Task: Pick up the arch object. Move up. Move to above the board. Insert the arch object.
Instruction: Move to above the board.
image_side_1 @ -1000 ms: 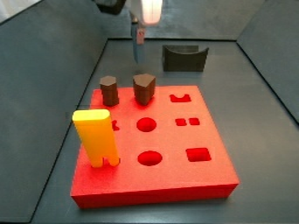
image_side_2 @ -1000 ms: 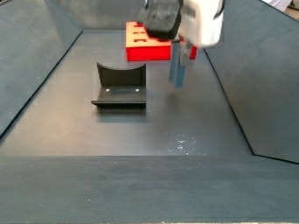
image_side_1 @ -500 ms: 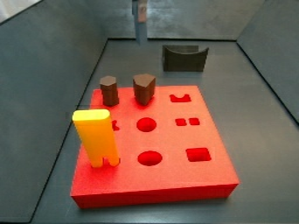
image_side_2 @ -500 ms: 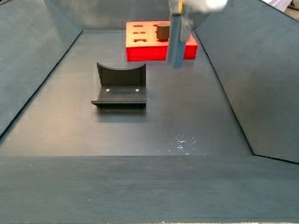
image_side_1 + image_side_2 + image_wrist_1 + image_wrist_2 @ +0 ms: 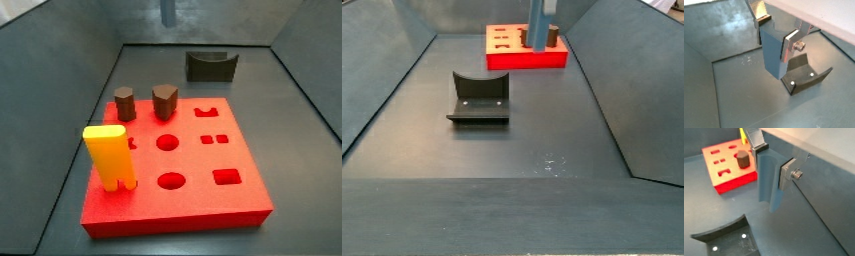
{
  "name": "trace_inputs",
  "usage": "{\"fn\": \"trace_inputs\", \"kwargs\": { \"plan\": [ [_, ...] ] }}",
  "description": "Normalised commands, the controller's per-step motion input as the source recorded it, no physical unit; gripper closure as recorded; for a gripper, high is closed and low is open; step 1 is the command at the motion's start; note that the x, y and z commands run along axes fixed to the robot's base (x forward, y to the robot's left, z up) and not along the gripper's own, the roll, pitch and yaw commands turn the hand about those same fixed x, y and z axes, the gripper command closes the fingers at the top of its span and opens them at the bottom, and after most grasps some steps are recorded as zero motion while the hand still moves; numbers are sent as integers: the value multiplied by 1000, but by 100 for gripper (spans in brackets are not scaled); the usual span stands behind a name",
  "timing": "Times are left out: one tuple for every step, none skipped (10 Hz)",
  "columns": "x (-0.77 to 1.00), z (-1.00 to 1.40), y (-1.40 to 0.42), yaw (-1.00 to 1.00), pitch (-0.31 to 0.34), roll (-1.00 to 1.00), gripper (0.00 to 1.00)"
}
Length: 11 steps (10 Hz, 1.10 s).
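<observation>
Closed on the arch object (image 5: 771,50): end effector (image 5: 779,48) clamps the tall, pale blue-grey block near its upper part in both wrist views, one flat silver finger (image 5: 791,46) pressed against a side face, the opposite finger against the other side of the block. Same grasp at the end effector (image 5: 777,175), with the finger (image 5: 787,173) flat against the arch object (image 5: 769,183).

Held upright and off the floor (image 5: 502,150), lower end free in the air. In both side views only the lower part of the arch object (image 5: 167,10) (image 5: 537,25) shows, reaching down from the upper edge; end effector itself out of frame there.

Red board (image 5: 187,205) flat on the floor, off to one side of the held block in a wrist view (image 5: 731,180); cannot tell whether the block hangs over its edge. On the board, a yellow two-legged block (image 5: 110,155) upright near a front corner, two dark blocks (image 5: 124,103) (image 5: 164,100) upright near the far edge. Open round holes (image 5: 167,142) (image 5: 171,181), a square hole (image 5: 227,177) and an arch-shaped cut-out (image 5: 207,111) in its top.

Dark fixture (image 5: 211,66) (image 5: 478,100) on the floor, apart from the board, below and beside the hanging block in both wrist views (image 5: 807,80) (image 5: 724,235).
</observation>
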Motion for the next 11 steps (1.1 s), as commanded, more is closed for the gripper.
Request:
{"fn": "trace_inputs", "kwargs": {
  "plan": [
    [112, 1000, 8, 3, 92, -42, 100],
    [100, 964, 6, 2, 89, -42, 100],
    [61, 735, 1, 0, 92, -44, 100],
    [39, 565, -2, -1, 92, -45, 100],
    [24, 398, -4, -2, 90, -45, 100],
    [20, 174, -5, -3, 90, -46, 100],
    [-4, 121, -1000, 1000, 55, 10, 100],
    [-3, 122, -1000, 1000, 54, 14, 100],
    [-7, 133, -1000, 1000, 57, 26, 100],
    [-4, 136, -1000, 1000, 59, 18, 100],
    [1, 139, -1000, 1000, 64, 17, 100]
  ]
}}
